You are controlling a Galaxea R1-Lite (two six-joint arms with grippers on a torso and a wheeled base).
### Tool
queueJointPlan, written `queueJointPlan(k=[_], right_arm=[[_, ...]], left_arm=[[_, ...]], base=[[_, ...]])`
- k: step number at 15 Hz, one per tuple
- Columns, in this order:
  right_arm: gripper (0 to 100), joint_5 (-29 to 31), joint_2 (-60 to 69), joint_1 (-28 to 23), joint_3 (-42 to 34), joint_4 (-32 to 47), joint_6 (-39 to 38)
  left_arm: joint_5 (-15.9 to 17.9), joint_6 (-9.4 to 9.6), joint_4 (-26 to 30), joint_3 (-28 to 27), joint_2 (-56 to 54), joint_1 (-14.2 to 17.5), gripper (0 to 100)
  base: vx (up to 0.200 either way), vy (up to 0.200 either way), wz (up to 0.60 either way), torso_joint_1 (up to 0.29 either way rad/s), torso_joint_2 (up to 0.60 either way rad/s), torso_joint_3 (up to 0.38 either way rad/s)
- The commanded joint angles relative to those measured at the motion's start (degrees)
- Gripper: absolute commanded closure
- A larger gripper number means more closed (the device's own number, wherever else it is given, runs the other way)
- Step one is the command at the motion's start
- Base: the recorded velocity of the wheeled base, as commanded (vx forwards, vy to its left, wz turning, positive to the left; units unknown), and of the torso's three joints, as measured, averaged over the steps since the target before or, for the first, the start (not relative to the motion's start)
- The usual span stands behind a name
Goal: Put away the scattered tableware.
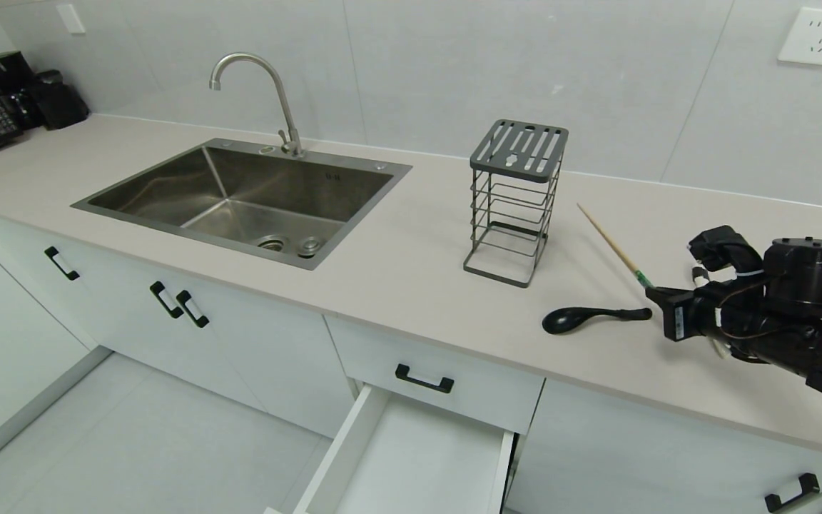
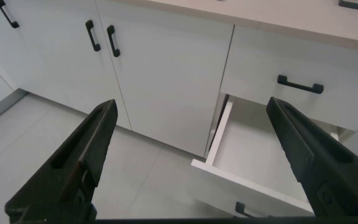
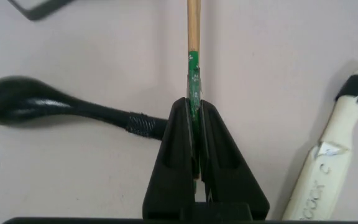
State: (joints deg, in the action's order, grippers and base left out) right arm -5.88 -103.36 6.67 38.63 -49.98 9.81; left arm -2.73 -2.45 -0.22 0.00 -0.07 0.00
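right claw (image 3: pixel 194 107) is shut tight on the green end of a wooden chopstick (image 3: pixel 193 31), close to the tabletop (image 1: pixel 397 271). the chopstick's far tip points toward the grey wire rack (image 1: pixel 518 203), which stands upright between the sink (image 1: pixel 290 182) and the claw. a black spoon (image 1: pixel 582 318) lies flat on the tabletop, its handle end just beside the claw. a white handle with a black band (image 3: pixel 334 155) lies on the other side. left claw (image 2: pixel 191 102) is wide open and holds nothing, in front of the cabinets.

Black spoon (image 1: pixel 569 319), green-tipped tan chopstick (image 1: pixel 612 244)
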Motion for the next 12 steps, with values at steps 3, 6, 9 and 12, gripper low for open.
queueJointPlan(k=[3,6,9,12], right_arm=[[100,-0.1,7.7,0.1,-2.3,-0.1,0.2],[100,-1.4,19.5,0.8,-8.5,-1.0,0.3],[100,-3.0,29.6,4.1,-10.0,-2.3,0.7],[100,-6.6,36.0,10.2,-10.2,-2.3,2.1]], left_arm=[[-0.1,-0.01,0.0,0.0,0.1,0.0,0],[-0.1,-0.01,0.0,0.0,0.1,0.0,0],[0.0,-0.01,0.0,0.0,0.1,0.0,0],[0.0,-0.01,0.0,0.0,0.1,0.0,0]], base=[[0.000,0.000,0.00,0.000,0.00,0.000],[0.000,0.000,0.00,0.000,0.00,0.000],[0.000,0.000,0.00,0.000,0.00,0.000],[0.000,0.000,0.00,0.000,0.00,0.000]])
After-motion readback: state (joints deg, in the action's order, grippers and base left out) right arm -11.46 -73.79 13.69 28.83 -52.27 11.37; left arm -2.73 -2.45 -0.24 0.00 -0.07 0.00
